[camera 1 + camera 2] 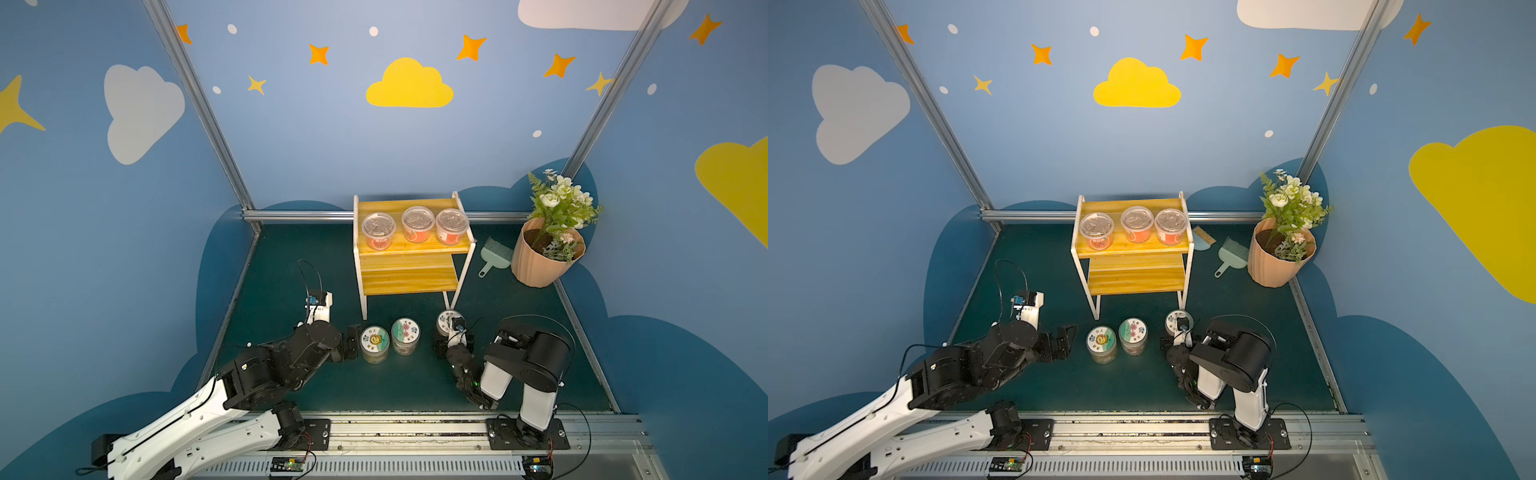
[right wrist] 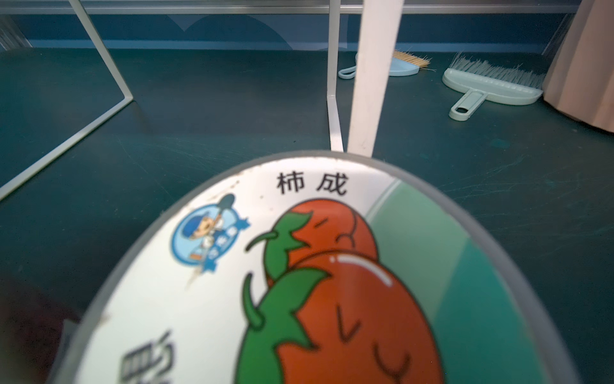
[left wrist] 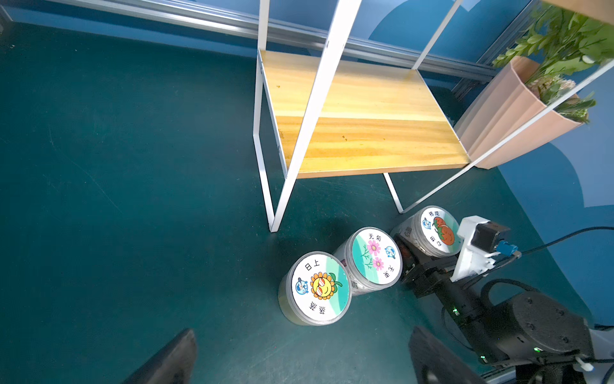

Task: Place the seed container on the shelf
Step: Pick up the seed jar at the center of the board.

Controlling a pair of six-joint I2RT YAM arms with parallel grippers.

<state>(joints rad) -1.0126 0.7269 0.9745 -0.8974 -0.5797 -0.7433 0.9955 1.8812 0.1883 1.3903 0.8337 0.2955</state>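
Observation:
Three seed containers stand on the green floor in front of the shelf [image 1: 409,276]: one with a sunflower lid [image 1: 375,341], one with a pink-flower lid [image 1: 405,334] and one with a tomato lid [image 1: 444,320]. My right gripper [image 1: 451,338] reaches over the tomato-lid container [image 3: 438,229], with a black finger [image 3: 403,246] against its side. That lid [image 2: 315,266] fills the right wrist view and hides the jaws. My left gripper [image 3: 302,362] is open, just left of the sunflower container [image 3: 315,289], holding nothing. The shelf's lower plank [image 3: 365,126] is bare.
Three clear cups [image 1: 417,224] with orange labels fill the shelf's top tier. A peach flower pot [image 1: 544,257], a pale green brush [image 1: 494,253] and a dustpan [image 1: 1202,241] lie to the right of the shelf. A white shelf leg [image 2: 368,83] stands just behind the tomato-lid container.

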